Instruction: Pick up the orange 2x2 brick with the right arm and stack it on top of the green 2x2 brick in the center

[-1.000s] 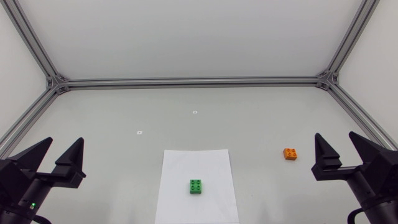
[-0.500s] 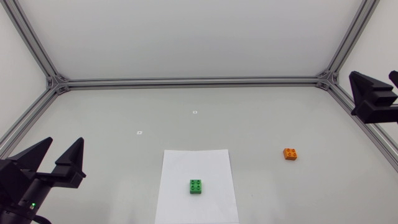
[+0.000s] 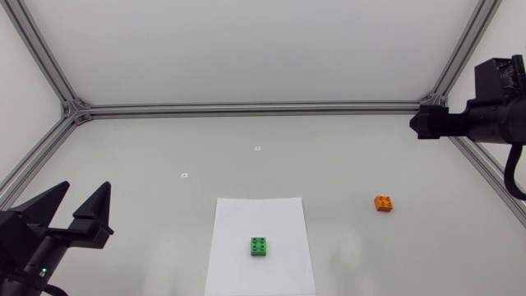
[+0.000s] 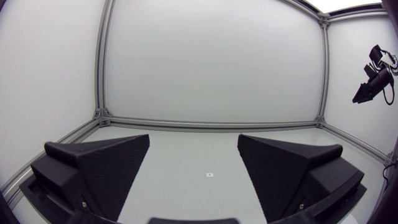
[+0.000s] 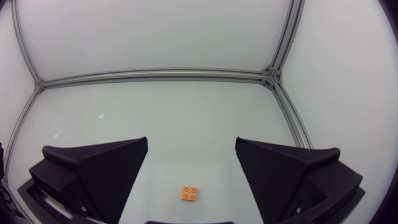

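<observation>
The orange 2x2 brick (image 3: 383, 203) lies on the table right of centre. The green 2x2 brick (image 3: 260, 247) sits on a white sheet of paper (image 3: 279, 214) near the front middle. My right gripper (image 3: 423, 123) hangs high at the right, well above the orange brick. In the right wrist view it (image 5: 191, 142) is open and looks forward and slightly down, with the orange brick (image 5: 189, 193) far below between its fingers. My left gripper (image 3: 72, 205) stands open and empty at the front left, and the left wrist view shows it (image 4: 194, 138) facing the back wall.
Aluminium frame rails (image 3: 246, 108) run along the back and sides of the table. Two small white markers (image 3: 257, 148) (image 3: 185, 174) lie behind the paper. My right arm (image 4: 372, 84) shows raised at the far right in the left wrist view.
My right arm has lifted from the front right to high up at the right, and its gripper faces forward and slightly down. The left arm and both bricks kept still.
</observation>
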{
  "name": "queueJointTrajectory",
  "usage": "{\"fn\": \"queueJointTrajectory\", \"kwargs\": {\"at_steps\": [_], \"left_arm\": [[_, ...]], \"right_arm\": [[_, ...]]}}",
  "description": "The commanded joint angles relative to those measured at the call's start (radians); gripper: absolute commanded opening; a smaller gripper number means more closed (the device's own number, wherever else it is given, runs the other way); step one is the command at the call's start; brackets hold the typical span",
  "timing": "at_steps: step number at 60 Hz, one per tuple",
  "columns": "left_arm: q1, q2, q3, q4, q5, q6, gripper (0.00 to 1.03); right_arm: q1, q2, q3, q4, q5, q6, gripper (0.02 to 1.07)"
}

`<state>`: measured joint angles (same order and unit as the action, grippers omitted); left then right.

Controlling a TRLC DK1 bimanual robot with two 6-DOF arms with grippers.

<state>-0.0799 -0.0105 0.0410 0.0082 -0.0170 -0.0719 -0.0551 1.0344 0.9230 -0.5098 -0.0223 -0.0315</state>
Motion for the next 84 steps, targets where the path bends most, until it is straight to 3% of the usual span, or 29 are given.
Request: {"fn": "queueJointTrajectory", "kwargs": {"at_steps": [1,13,22,34,67,84], "left_arm": [[0.002,-0.002,-0.041,-0.010,-0.003,-0.020,0.99],[0.002,-0.002,-0.041,-0.010,-0.003,-0.020,0.99],[0.002,-0.002,-0.041,-0.010,-0.003,-0.020,0.99],[0.002,-0.002,-0.041,-0.010,-0.003,-0.020,0.99],[0.002,-0.002,-0.041,-0.010,-0.003,-0.020,0.99],[0.002,-0.002,-0.041,-0.010,-0.003,-0.020,0.99]], "right_arm": [[-0.025,0.122,0.085,-0.084,0.005,-0.045,1.03],[-0.054,0.317,0.158,-0.171,0.039,-0.140,1.03],[-0.037,0.454,0.180,-0.213,0.128,-0.134,1.03],[-0.023,0.566,0.163,-0.225,0.142,-0.084,1.03],[-0.028,0.651,0.039,-0.137,-0.027,-0.011,1.02],[-0.040,0.682,0.030,-0.105,-0.038,0.038,1.02]]}}
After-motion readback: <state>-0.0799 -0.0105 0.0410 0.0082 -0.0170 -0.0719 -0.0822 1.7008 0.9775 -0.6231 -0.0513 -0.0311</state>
